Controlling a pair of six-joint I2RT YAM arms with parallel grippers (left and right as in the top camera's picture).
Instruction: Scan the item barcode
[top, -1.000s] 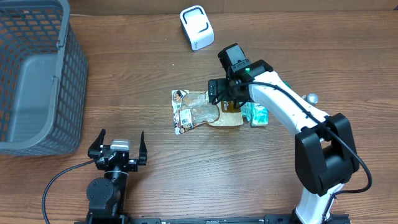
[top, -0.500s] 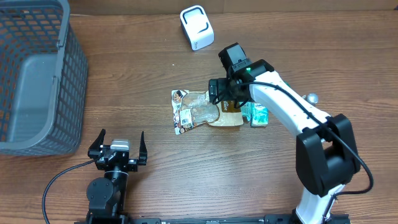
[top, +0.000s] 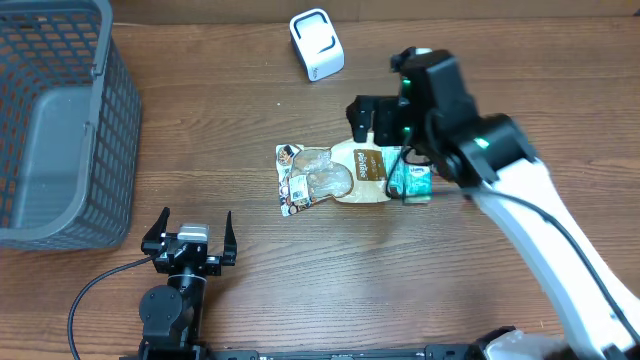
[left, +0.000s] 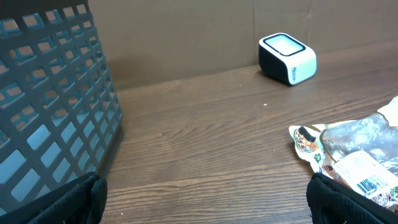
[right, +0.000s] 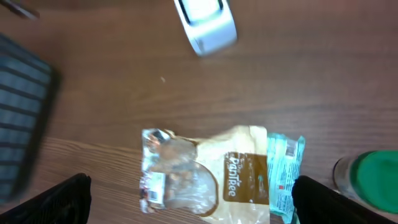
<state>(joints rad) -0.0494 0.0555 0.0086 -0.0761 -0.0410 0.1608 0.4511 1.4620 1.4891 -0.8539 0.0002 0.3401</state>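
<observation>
Two packets lie together mid-table: a tan snack bag (top: 305, 180) with a clear window and a barcode label, and a teal packet (top: 411, 183). A white scanner (top: 316, 43) stands at the far edge. My right gripper (top: 385, 135) hangs open high above the packets, holding nothing. Its wrist view looks down on the tan bag (right: 245, 177), teal packet (right: 285, 177) and scanner (right: 205, 22) between its spread fingers (right: 193, 202). My left gripper (top: 190, 232) rests open near the front edge. Its own view (left: 202, 196) shows the tan bag (left: 354, 158) and scanner (left: 287, 57).
A grey mesh basket (top: 60, 120) stands at the far left, its wall (left: 50, 106) filling the left of the left wrist view. A green-capped container (right: 373, 180) stands just right of the teal packet.
My right arm has risen from just above the packets toward the overhead camera, still open and holding nothing. The packets lie where they were. The left arm has not moved.
</observation>
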